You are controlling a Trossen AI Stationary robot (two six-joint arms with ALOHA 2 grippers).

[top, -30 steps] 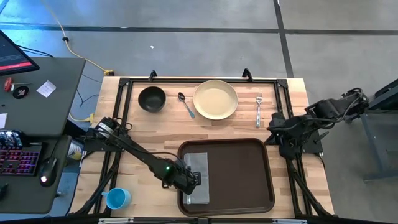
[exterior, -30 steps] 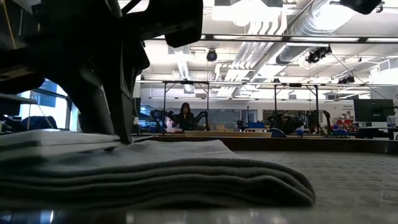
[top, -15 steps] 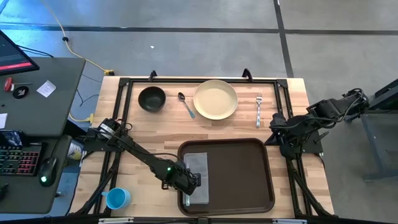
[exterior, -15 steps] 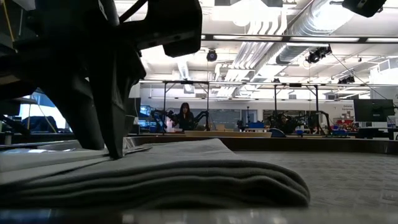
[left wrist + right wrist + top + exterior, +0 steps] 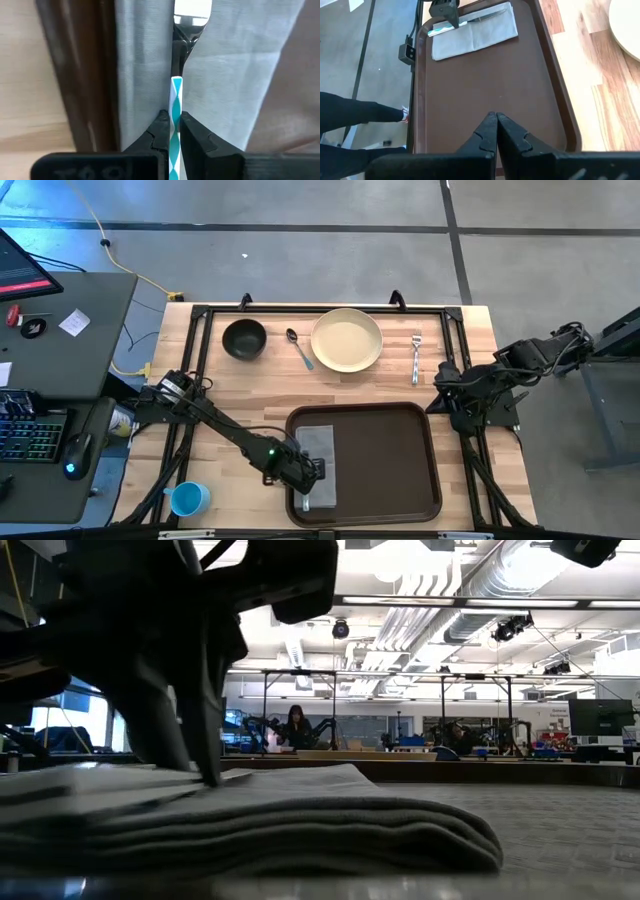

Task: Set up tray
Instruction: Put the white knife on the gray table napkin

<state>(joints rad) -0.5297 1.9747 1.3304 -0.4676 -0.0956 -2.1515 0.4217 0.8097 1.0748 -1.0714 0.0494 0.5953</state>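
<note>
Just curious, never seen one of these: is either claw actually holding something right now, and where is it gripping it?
The left gripper pinches a utensil's teal-and-white striped handle, over the grey napkin. The right gripper holds nothing.

Dark jointed arms; left arm shows green light.

I see the tray lying flat on the wooden table at about 5 o'clock from the table's centre, near the front edge. It is a large dark brown rectangle with rounded corners and a low raised rim, long side running across the table. Most of its floor looks bare from my right wrist camera.
</note>
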